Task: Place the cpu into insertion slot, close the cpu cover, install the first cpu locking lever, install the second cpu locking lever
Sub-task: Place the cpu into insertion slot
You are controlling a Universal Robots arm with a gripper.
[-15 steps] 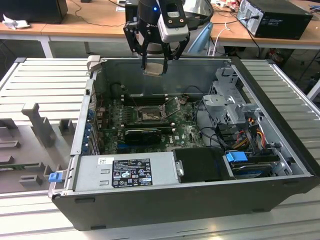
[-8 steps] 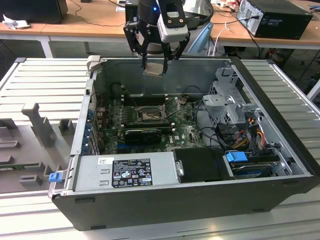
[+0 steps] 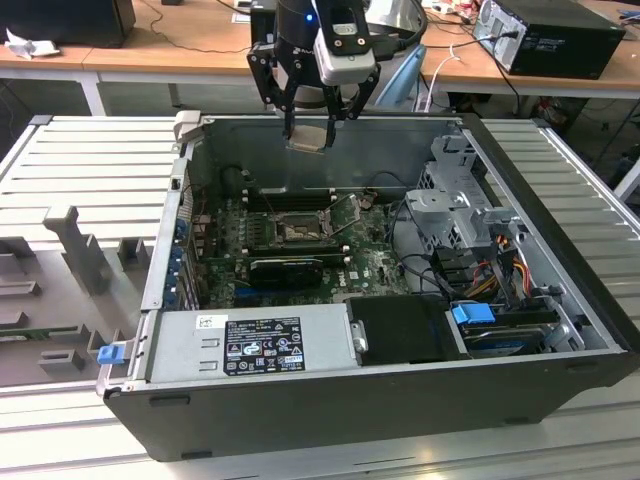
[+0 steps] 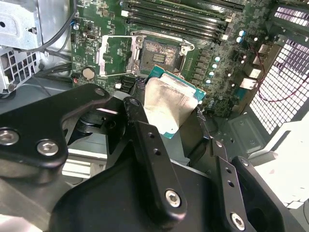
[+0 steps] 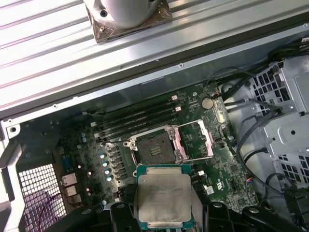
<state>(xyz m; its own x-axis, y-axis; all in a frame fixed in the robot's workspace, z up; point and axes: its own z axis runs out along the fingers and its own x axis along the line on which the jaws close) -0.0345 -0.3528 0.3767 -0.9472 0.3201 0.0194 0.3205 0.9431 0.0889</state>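
pincer point(image 3: 309, 136): clamped on the cpu point(image 5: 164, 200), upper centre of exterior view, above the open case point(image 3: 400, 400)
insertion slot point(image 5: 153, 147): dark centre exposed
cpu cover point(image 5: 195, 140): swung open

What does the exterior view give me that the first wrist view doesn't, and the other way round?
Exterior view: the whole case, the power supply at its camera-side edge, the blue latch, and the tool holding the cpu high above the board. First wrist view: the cpu's pale face close up, the bare dark centre of the slot, and the coin battery. Both: the cpu, the slot with its cover open, and the memory slots.
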